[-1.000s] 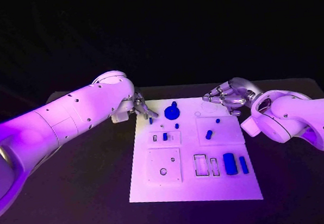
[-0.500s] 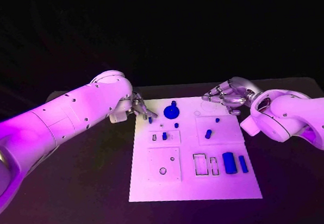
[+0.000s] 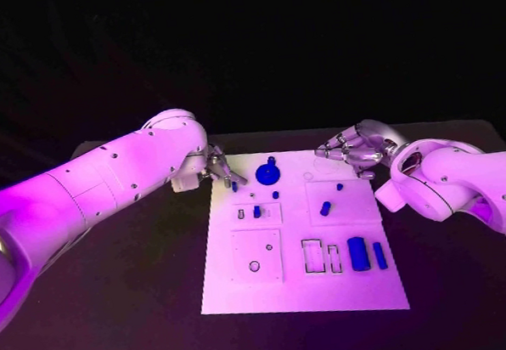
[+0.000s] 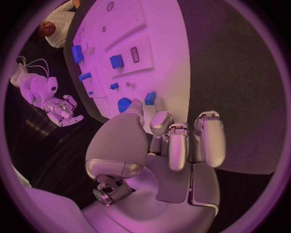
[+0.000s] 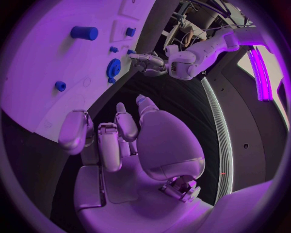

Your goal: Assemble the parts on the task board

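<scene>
While both hands hang at the far end of the task board (image 3: 248, 288), the left hand (image 3: 218, 169) is the one nearer to work: its fingertips (image 4: 153, 121) sit at the board's far left corner, just beside a small blue block (image 4: 150, 98) at that edge and close to the blue gear (image 3: 268, 173). The gear lies just inward of that hand, toward the board's middle; the block's long axis appears to run along the board's length. This hand holds nothing, its fingers loosely curled and slightly apart.

The right hand (image 3: 351, 149) hovers over the far right corner, fingers curled in and empty, with a small blue peg (image 5: 60, 86) the closest piece to it. I judge the left hand better placed for the gear or the corner block.

Counting blue parts in the head view: one gear, one corner block, one small piece in the inset just below it, one small stud (image 3: 275, 195) below the gear, one small dot (image 3: 340, 187) on the right panel, one tilted peg (image 3: 326, 209), and two upright bars, a wide one (image 3: 359, 254) and a narrow one (image 3: 381, 256), at the near right. Two empty rectangular slots (image 3: 313, 257) stand beside the bars.
</scene>
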You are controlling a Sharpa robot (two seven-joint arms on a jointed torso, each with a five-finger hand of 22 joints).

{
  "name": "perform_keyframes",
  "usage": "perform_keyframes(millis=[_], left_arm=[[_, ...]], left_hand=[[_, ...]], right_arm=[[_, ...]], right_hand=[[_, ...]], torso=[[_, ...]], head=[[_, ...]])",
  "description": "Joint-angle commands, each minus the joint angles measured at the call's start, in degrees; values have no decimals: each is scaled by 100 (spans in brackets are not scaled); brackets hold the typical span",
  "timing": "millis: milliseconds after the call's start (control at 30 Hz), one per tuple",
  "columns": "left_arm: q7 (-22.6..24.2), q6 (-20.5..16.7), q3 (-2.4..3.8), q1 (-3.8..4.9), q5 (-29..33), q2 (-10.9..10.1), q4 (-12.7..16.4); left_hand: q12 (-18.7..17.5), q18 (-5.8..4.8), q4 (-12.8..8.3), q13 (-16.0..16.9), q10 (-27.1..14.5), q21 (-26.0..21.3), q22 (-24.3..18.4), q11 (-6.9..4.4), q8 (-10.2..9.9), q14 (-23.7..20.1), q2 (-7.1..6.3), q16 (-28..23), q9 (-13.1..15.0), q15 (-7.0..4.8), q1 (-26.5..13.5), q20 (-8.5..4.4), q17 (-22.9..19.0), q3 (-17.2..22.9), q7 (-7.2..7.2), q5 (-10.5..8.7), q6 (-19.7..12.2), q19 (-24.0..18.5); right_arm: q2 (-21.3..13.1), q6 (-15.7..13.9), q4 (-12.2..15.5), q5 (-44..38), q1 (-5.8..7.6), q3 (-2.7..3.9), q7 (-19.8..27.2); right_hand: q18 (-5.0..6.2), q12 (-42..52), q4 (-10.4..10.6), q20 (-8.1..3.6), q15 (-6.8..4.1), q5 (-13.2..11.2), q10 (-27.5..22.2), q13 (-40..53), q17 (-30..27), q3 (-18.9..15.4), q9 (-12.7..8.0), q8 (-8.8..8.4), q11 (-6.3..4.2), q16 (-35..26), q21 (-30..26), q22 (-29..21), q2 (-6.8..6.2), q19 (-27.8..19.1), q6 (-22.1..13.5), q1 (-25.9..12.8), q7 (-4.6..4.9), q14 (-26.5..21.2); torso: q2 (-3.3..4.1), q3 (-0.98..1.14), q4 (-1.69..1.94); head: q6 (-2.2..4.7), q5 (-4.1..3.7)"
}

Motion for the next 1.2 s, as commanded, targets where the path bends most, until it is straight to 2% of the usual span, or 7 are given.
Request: perform_keyframes(millis=[33, 233, 533, 733, 933, 1067, 1200], left_arm=[[13, 62, 2, 0, 100, 5, 22], [-28, 49, 2, 0, 111, 6, 12], [23, -123, 2, 1, 126, 8, -17], [20, -180, 2, 2, 148, 6, -27], [26, -81, 2, 3, 182, -6, -39], [29, -34, 2, 3, 228, -22, -30], [40, -30, 2, 3, 272, -61, 7]], left_hand=[[11, -82, -9, -6, 5, 11, 530, -18, 34, 593, 23, 14, 8, -30, 24, -19, 1510, 19, -19, 13, 27, 53], [-11, -75, -10, -33, -11, -15, 504, -19, 44, 593, 42, 14, 23, -32, 50, -21, 1510, 36, -21, 13, 20, 37], [-96, -54, -46, -137, -92, -96, 436, -7, 63, 593, 215, 14, 104, -25, 334, -20, 1510, 201, -4, 16, -106, -14], [-161, -46, -479, -194, -167, -128, 422, -54, 5, 593, 424, 14, 126, -66, 1285, -51, 1510, 883, -50, 37, -275, -30], [-217, -51, -688, -244, -184, -131, 447, -26, -52, 593, 153, 14, 122, -44, 1659, -48, 1510, 1706, -12, 35, -315, -25], [-228, -53, -664, -272, -143, -134, 472, -9, -44, 593, -197, 14, 156, -10, 1518, -19, 1510, 2465, 27, 24, -291, -18], [-225, -57, -718, -286, -121, -136, 492, -1, -13, 593, -413, 14, 210, -4, 1383, -4, 1510, 2975, 24, 21, -292, -12]], right_arm=[[8, 107, 3, -16, -5, 0, 3], [10, 113, -3, -14, -5, 0, 3], [10, 128, -3, -17, -5, -1, -22], [9, 195, -2, -31, -5, -1, -35], [8, 239, -1, -31, -5, -1, -40], [11, 259, 0, -23, -5, -1, -38], [11, 275, 1, -16, -5, -2, -38]], right_hand=[[107, 24, 1, 8, 7, -1, -17, 6, 936, -43, 9, -21, 7, -27, -34, 4, 5, -14, -34, 34, 0, 467], [107, 19, 3, 8, 7, 0, -22, 0, 934, -46, 9, -20, 7, -29, -35, 2, 6, -15, -33, 35, 0, 466], [107, 17, 3, 8, 7, 0, -23, -3, 934, -48, 10, -19, 7, -29, -35, 2, 7, -14, -32, 38, 0, 466], [111, 2, -64, 8, 7, 108, -49, -19, 923, -40, 15, -16, 8, -37, -47, -18, 35, -25, -48, 201, 6, 462], [112, 1, -73, 10, 8, 164, -55, -21, 922, -40, 17, -15, 9, -38, -50, -21, 49, -27, -52, 237, 8, 462], [111, 2, -74, 10, 8, 176, -55, -21, 919, -39, 17, -14, 10, -40, -49, -19, 52, -26, -52, 244, 8, 461], [112, 3, -74, 10, 8, 184, -54, -19, 921, -39, 18, -14, 10, -39, -50, -21, 55, -27, -51, 248, 9, 461]], torso=[[-1, -2, -1], [-3, 2, -8], [-1, 0, -2], [1, 1, -6], [-2, -2, -1], [-3, -1, -1], [-1, -3, -5]], head=[[-5, 17], [-1, 23], [4, 14], [-10, 16], [-30, 13], [-35, 15], [-40, 15]])
